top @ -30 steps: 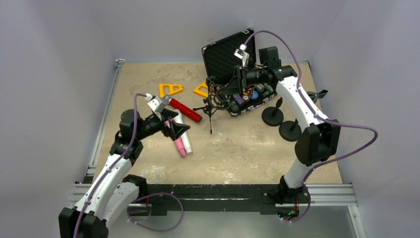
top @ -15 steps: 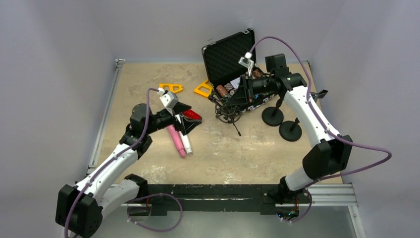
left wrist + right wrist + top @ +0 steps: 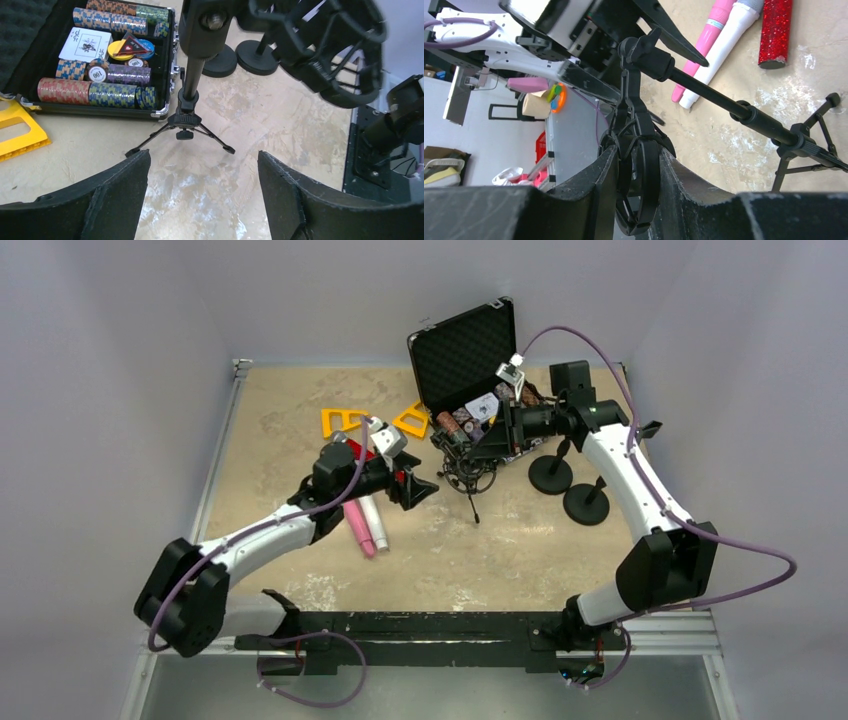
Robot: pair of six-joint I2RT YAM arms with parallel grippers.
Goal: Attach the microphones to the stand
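A small black tripod stand (image 3: 470,480) with a ring-shaped shock mount (image 3: 639,165) is tilted over the table's middle. My right gripper (image 3: 636,155) is shut on the mount ring; it also shows in the top view (image 3: 483,447). My left gripper (image 3: 418,486) is open and empty, just left of the stand, facing its tripod legs (image 3: 182,125). The pink microphone (image 3: 356,530) and the white one (image 3: 376,528) lie side by side under my left arm. The glittery red one (image 3: 776,27) lies beside them, mostly hidden by my left wrist in the top view.
An open black case (image 3: 465,345) with poker chips (image 3: 95,92) sits at the back. Two round-base stands (image 3: 550,476) (image 3: 586,506) stand to its right. Yellow triangular pieces (image 3: 340,422) (image 3: 410,421) lie at the back left.
My left arm has reached right, past the microphones, toward the stand. My right gripper has pulled the stand's mount toward the front, and the stand has tipped and shifted with it.
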